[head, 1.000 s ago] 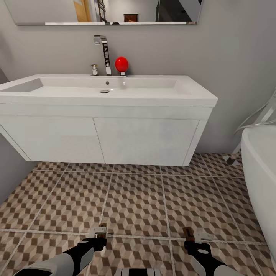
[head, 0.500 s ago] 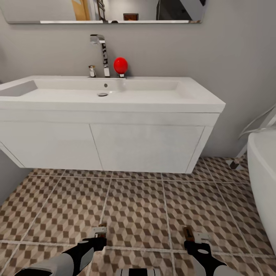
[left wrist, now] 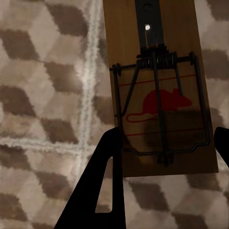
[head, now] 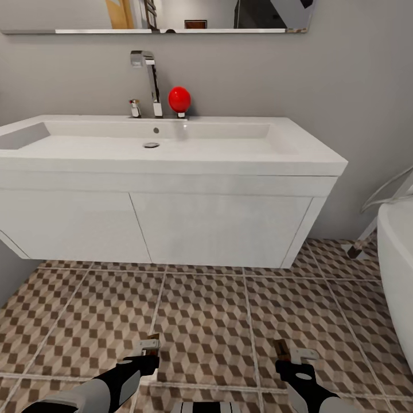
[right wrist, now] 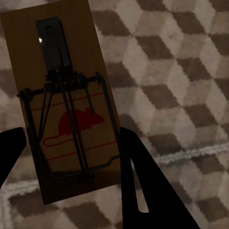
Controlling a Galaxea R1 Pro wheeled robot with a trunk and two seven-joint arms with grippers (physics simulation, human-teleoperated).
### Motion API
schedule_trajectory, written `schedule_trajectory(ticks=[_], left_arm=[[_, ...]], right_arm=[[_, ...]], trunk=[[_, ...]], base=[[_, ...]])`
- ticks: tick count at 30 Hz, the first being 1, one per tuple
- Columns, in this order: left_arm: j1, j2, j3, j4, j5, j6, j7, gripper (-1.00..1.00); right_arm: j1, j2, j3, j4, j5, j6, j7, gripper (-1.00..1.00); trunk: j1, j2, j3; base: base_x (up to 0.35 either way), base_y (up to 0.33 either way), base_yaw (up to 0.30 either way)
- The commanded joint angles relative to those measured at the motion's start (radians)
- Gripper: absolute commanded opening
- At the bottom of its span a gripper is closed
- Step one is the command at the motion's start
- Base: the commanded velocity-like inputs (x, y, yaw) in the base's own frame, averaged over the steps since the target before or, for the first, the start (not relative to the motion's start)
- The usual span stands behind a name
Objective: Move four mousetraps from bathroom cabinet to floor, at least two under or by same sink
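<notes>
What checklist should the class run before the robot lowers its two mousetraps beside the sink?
1. Left gripper holds a mousetrap: ok.
2. Right gripper holds the second mousetrap: ok.
3. Tiled bathroom floor bare below both grippers: ok.
4. Bathroom sink and its vanity straight ahead: ok.
5. Traps near enough to count as next to the sink: cannot tell.
6. Bathtub away from the right arm: ok.

bathroom sink (head: pixel 172 143) ahead against wall, tap (head: pixel 150 80) behind basin | bathtub (head: pixel 398 252) right | bathroom floor (head: pixel 201 310) before vanity | left mousetrap (left wrist: pixel 160 90) and right mousetrap (right wrist: pixel 67 105) in jaws above floor
</notes>
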Motion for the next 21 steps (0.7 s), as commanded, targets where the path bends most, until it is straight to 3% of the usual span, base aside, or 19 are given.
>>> schedule_trajectory(ticks=[1,21], left_arm=[[0.0,0.0,-0.009,0.0,0.01,0.0,0.004,-1.0],[0.0,0.001,-0.015,-0.001,-0.003,0.011,-0.004,-1.0]], right_arm=[[-0.001,0.0,-0.006,0.001,0.0,-0.005,0.001,-1.0],[-0.001,0.005,0.006,0.002,0.01,0.004,0.024,-1.0]], trunk=[[0.0,0.0,-0.001],[0.0,0.0,-0.001]], base=[[0.005,0.0,0.0],[0.001,0.0,0.0]])
